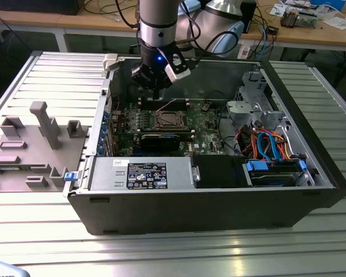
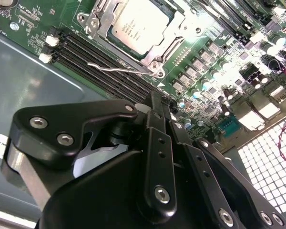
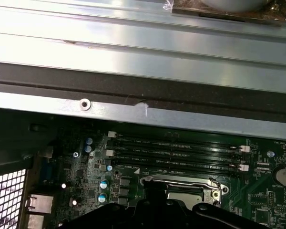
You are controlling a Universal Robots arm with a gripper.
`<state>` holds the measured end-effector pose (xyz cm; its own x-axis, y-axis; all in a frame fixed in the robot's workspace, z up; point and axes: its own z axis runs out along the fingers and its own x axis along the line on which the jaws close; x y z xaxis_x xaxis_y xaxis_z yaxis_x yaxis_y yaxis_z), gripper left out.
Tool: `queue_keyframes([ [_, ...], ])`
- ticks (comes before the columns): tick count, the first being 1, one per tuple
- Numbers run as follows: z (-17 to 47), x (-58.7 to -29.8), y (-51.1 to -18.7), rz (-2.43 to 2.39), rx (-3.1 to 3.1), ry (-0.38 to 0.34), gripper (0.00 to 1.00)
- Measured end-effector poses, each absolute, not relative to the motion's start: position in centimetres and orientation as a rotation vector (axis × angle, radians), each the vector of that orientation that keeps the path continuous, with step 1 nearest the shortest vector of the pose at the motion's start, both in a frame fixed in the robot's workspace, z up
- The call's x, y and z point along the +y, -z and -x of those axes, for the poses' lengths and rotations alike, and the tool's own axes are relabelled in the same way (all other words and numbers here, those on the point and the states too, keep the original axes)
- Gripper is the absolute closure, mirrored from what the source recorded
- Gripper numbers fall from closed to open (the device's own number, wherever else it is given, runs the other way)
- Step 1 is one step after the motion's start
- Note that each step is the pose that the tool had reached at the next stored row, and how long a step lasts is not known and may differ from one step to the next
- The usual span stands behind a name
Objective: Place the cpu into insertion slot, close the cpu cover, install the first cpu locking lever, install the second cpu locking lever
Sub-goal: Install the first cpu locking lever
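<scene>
Silver-grey arm (image 1: 157,17) with blue light, black screw-studded hand (image 2: 157,119).

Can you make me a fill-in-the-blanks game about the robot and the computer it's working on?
1. The cpu sits inside the insertion ____.
2. The motherboard is coloured ____.
3. In the exterior view, the gripper hangs ____ the open computer case.
4. The cpu cover is closed around the cpu, and a thin wire ____ sticks out beside it.

Missing words: slot; green; above; lever
</scene>
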<state>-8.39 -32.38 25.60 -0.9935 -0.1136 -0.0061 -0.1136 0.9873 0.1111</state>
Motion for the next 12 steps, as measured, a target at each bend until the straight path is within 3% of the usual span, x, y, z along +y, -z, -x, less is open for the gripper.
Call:
queue_keyframes([
  [12, 8.35, -31.93, -25.54, -0.179, -3.132, 0.149, 0.89],
])
